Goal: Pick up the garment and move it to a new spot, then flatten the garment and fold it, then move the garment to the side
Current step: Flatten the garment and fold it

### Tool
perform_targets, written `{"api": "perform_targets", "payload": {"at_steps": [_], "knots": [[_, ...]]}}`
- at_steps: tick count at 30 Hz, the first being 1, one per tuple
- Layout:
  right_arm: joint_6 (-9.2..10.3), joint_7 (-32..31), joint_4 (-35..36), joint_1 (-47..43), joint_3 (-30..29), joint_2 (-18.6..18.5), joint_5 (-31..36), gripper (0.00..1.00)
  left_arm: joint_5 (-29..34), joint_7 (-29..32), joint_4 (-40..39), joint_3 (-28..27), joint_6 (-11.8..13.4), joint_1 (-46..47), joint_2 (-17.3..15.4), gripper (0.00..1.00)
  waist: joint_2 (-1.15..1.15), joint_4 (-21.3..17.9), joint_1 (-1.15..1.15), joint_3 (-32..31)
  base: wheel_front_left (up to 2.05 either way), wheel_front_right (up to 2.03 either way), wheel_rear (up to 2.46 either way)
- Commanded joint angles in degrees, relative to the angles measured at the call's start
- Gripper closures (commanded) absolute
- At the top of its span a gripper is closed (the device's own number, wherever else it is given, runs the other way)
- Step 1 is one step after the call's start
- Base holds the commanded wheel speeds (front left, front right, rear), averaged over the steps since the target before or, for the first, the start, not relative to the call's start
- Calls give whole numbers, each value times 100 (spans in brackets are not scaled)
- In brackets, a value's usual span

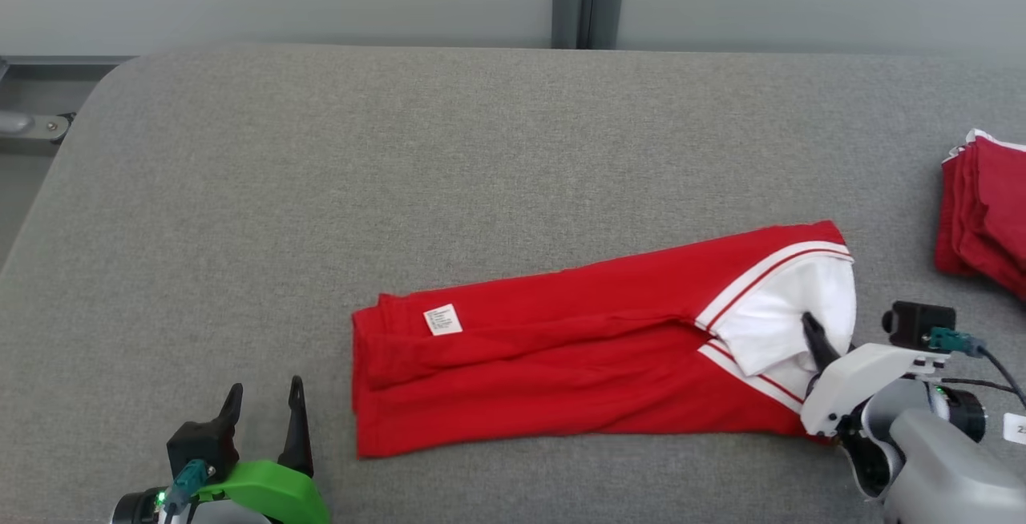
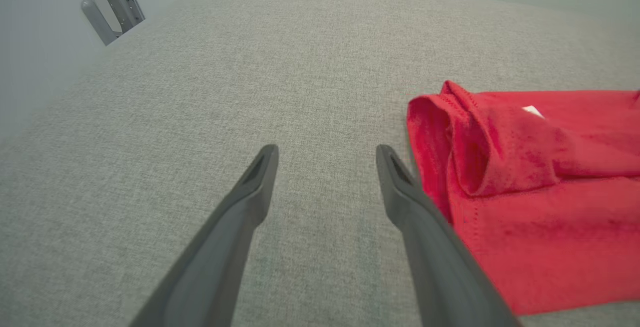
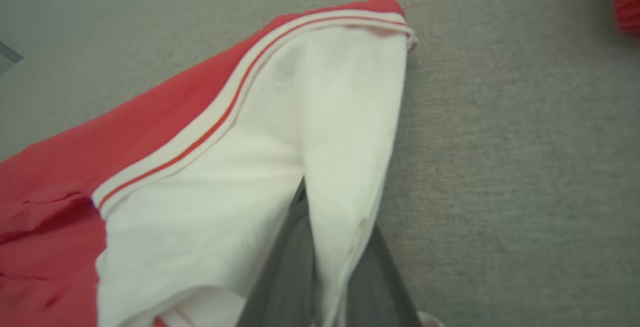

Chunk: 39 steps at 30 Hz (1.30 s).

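The garment [image 1: 561, 364], red with a white striped-trim end, lies folded into a long strip on the grey desk [image 1: 401, 147], near the front edge and reaching from the middle toward the right side. The right pincer [image 1: 813, 332] is closed on the white fabric at its right end, a fold pinched between the two fingers. The left pincer [image 1: 266, 386] stands wide with nothing in it, near the front edge, just beside the garment's left end. A pile of red cloth [image 1: 982, 211] sits at the right edge.
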State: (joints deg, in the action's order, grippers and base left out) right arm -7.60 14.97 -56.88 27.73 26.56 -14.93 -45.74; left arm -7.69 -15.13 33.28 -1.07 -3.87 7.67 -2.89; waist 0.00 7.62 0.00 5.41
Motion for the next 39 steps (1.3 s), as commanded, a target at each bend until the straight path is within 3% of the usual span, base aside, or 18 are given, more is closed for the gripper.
{"api": "perform_targets", "payload": {"at_steps": [1, 9, 15, 21, 26, 37, 38, 39], "knots": [[19, 21, 33, 37, -95, -156, 7, 100, -46, 2, -24, 19, 39, -41, -7, 0, 0, -70, 0, -48, 0, 0, 0], [17, 24, 984, 62, 1, -287, 313, 100, -137, 2, -10, 93, 72, -116, -10, 0, 0, -284, 0, -166, 0, 0, 0], [13, -90, 1891, 32, 788, -41, 301, 100, -213, 2, 47, 168, 94, -171, -11, 0, 0, -289, 0, -305, 0, 0, 0], [13, -425, 2443, 104, 1641, 221, 184, 100, -289, 2, 77, 318, 107, -216, -13, 0, 0, -41, 0, -421, 0, 0, 0], [13, -522, 2275, 235, 2106, 473, 201, 100, -348, 2, 122, 458, 112, -261, -13, 0, 0, 325, 0, -471, 0, 0, 0], [13, -345, 1094, 771, 2575, 1036, 134, 100, -403, 2, 231, 740, 60, -287, -11, 0, 0, 1255, 0, -435, 0, 0, 0], [13, -305, 978, 849, 2595, 1063, 151, 83, -414, 2, 242, 765, 65, -287, -11, 0, 0, 1326, 0, -429, 0, 0, 0], [13, -282, 869, 914, 2624, 1093, 147, 10, -418, 2, 249, 771, 86, -286, -12, 0, 0, 1385, 0, -426, 0, 0, 0]]}}
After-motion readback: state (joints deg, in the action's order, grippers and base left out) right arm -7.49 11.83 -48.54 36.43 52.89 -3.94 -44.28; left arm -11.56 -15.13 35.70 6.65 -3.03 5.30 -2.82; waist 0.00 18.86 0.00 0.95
